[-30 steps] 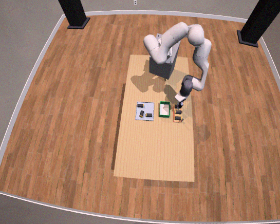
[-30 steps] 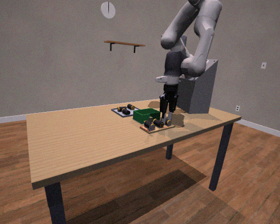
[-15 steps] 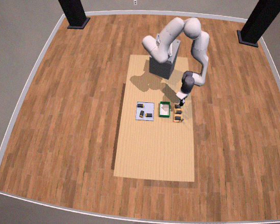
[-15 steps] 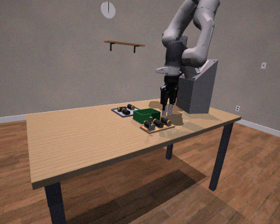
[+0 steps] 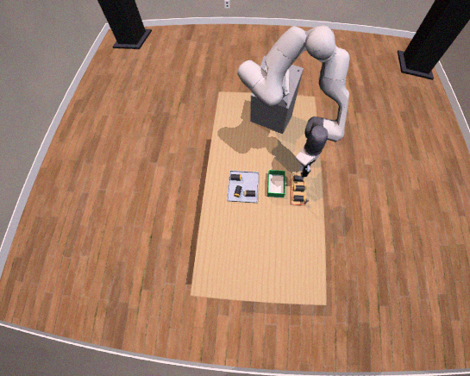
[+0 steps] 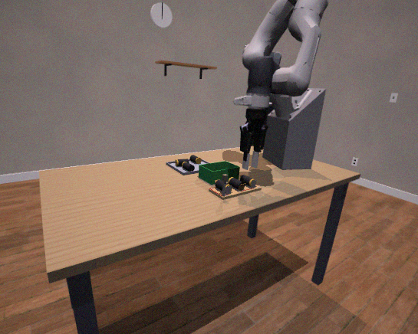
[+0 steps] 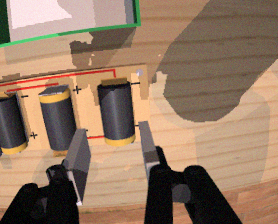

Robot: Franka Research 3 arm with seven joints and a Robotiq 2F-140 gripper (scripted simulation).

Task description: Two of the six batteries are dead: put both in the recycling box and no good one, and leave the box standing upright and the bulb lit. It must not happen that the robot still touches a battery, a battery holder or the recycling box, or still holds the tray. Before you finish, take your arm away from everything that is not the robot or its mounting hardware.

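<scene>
A wooden battery holder [image 5: 298, 192] lies on the table's right side and carries three black batteries with yellow ends. It also shows in the exterior view [image 6: 235, 185]. In the wrist view the nearest battery [image 7: 117, 112] sits in the holder's end slot, with two more [image 7: 58, 117] beside it. My gripper [image 6: 251, 164] hovers just above that end of the holder. Its fingers are partly open, in line with the end battery and holding nothing. The green recycling box [image 5: 276, 184] stands upright and empty beside the holder. I cannot make out the bulb.
A grey tray [image 5: 243, 186] with three loose batteries lies left of the green box [image 6: 218, 171]. The arm's grey pedestal [image 6: 293, 130] stands at the back of the table, close behind the gripper. The table edge runs just right of the holder.
</scene>
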